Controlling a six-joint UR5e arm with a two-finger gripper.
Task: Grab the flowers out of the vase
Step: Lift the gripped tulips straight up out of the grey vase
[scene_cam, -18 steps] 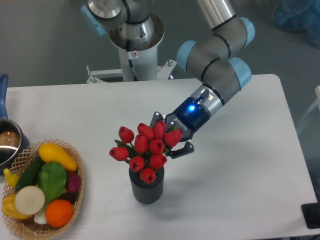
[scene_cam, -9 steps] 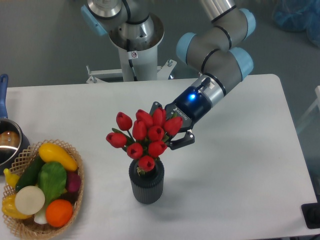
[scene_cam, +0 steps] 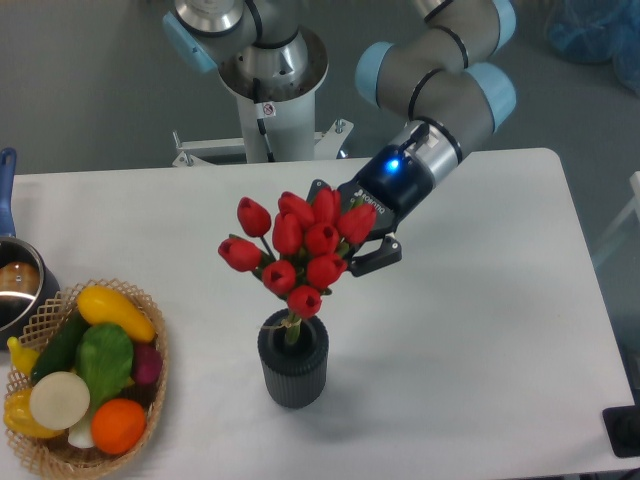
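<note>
The flowers (scene_cam: 298,250), a bunch of red tulip buds with green stems, hang in the air above the vase (scene_cam: 293,364), with only the stem ends still inside its mouth. The vase is dark grey, ribbed and cylindrical, and stands upright on the white table. My gripper (scene_cam: 345,238) reaches in from the right and is shut on the right side of the bunch; its fingers are mostly hidden behind the buds.
A wicker basket (scene_cam: 46,446) of fruit and vegetables stands at the front left. A steel pot with a blue handle (scene_cam: 14,275) shows at the left edge. The robot base (scene_cam: 270,90) stands behind the table.
My gripper has moved up with the flowers in it. The bunch has risen out of the vase until only the stem ends remain in its mouth.
</note>
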